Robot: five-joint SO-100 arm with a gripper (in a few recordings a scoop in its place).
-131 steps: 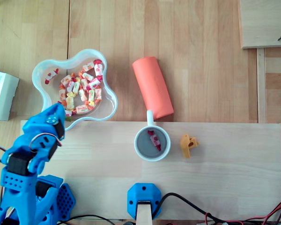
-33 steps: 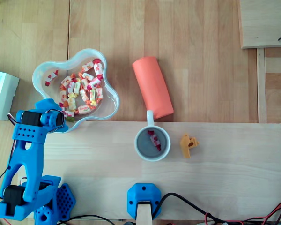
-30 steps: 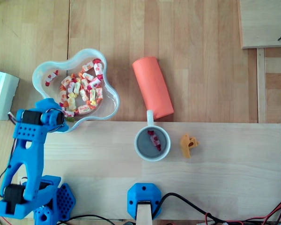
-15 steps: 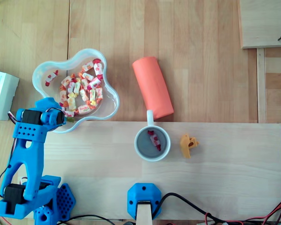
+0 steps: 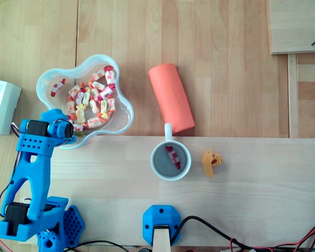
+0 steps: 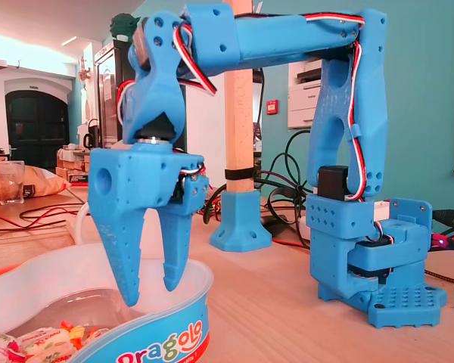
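My blue gripper (image 6: 153,290) hangs fingers-down over the near edge of a white flower-shaped bowl (image 6: 183,314). Its fingers stand apart with nothing between them, the tips just inside the rim. Wrapped candies (image 6: 39,344) lie in the bowl below and to the left of the tips. In the overhead view the arm's head covers the gripper (image 5: 68,130) at the bowl's (image 5: 43,79) lower left edge, beside the pile of red, white and yellow candies (image 5: 92,100).
A white mug (image 5: 160,167) with one candy (image 5: 173,156) inside stands on the light board (image 5: 241,210). An orange cylinder (image 5: 171,97) lies behind it, and a small yellow piece (image 5: 211,163) lies to its right. A blue post base (image 5: 161,223) sits at the front. A white box (image 5: 2,105) is at the left.
Since 4.4 s ago the arm has lowered and turned the gripper at the bowl's lower left edge. Over the last second it only crept slightly further over the bowl.
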